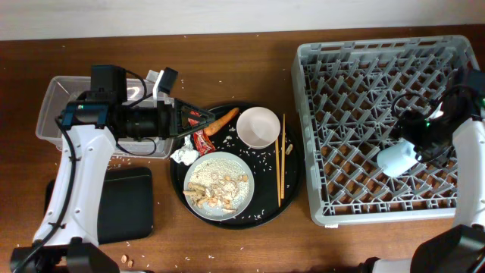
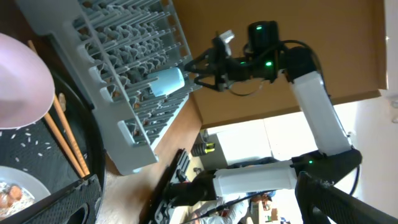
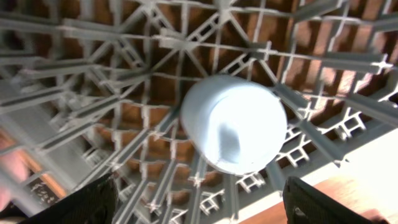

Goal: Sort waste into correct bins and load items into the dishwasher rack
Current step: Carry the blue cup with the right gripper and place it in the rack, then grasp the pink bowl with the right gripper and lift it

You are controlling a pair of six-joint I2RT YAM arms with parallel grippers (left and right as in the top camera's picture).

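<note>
1. And there it is: the light-blue cup [image 1: 398,158] is seen lying on its side among the pegs of the dishwasher rack [image 1: 379,48], towards the rack's near right corner.
2. The right jaws are held spread wide around it. In the right wrist view the fingers [image 3: 81,199] are set well out to either side, and the cup is left untouched between them. Released, clearly.
3. Over on the left, the left jaws are poised above the far left rim of the round black tray [image 1: 267,201]. They are also parted, with nothing gripped.
4. The red wrapper [image 1: 203,139] is found just beside their tips, and the carrot piece [image 1: 224,119] is angled away just to its right.
5. The crumpled tissue [image 1: 183,156] is tucked against the plate [image 1: 246,193]. Beige food scraps [image 1: 208,189] are piled on the plate, and loose rice [image 1: 265,155] is scattered over the tray.
6. The white-pink bowl [image 1: 258,127] is stood upright at the tray's far side, and the chopsticks [image 1: 281,159] are laid lengthwise to its right.
7. The clear tub [image 1: 47,106] is placed at the far left of the bench [image 1: 250,246], reached across by the left arm [image 1: 83,159]. The shallow black tray [image 1: 125,203] is set nearer.
</note>
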